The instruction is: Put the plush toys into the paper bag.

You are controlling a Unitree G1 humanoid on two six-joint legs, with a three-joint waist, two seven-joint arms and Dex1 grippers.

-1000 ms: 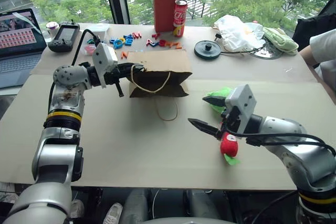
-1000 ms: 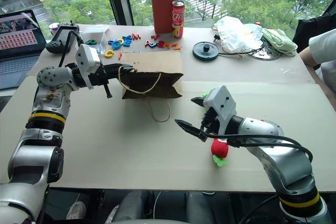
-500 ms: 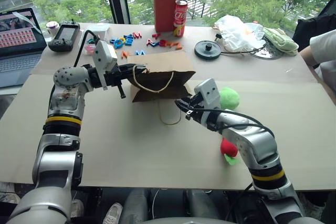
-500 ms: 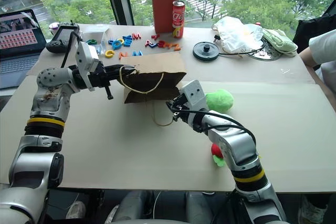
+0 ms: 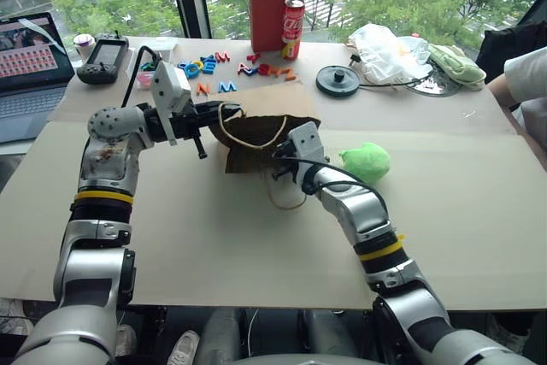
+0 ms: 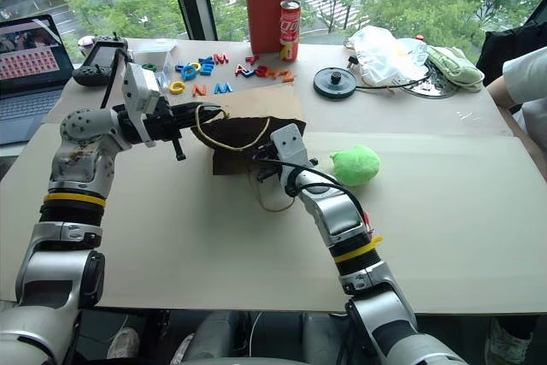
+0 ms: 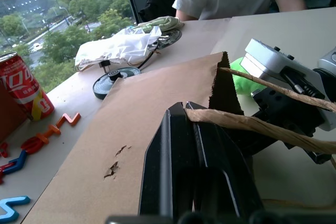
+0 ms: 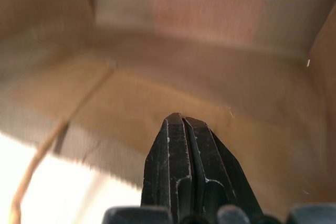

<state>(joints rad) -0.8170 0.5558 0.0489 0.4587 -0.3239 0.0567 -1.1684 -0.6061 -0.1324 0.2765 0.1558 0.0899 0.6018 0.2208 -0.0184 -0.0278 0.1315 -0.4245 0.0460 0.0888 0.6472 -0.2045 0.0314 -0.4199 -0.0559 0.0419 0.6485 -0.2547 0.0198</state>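
Left eye view: paper bag [image 5: 261,130] lies on its side on the surface [image 5: 214,237], mouth facing the robot. The left pincer [image 5: 224,112] is clamped shut on the bag's top edge by the twine handle, holding the mouth up.
Left eye view, right arm: the right pincer [image 5: 275,160] is poked into the bag mouth; the tips are hidden in there from this angle.
Left eye view, toys: the green plush toy [image 5: 366,161] sits on the surface just to the right of the bag, not in it. Can't spot the red one anywhere, so no idea if it's inside.
Right eye view: same scene. Soda can [image 6: 291,30] near the window, red with white script, too small to read properly. Coloured plastic letters [image 6: 205,70] scattered behind the bag, no word I can make out. Laptop [image 6: 30,61] at far left shows a grid of thumbnails, unreadable.
Left wrist view: black fingers pressed tight on the paper lip with the twine handle running across them. There's a small tear in the paper near the grip. The can shows part of its white lettering, cut off.
Right wrist view: fingers fully closed with nothing between them, brown paper interior all around.
What could go wrong: that tear could rip further if the left arm pulls harder, and the mouth flops shut.
Also: the right arm backing out could snag the loose handle loop and drag the bag.
Also: the green toy is round and could get nudged away by the elbow.
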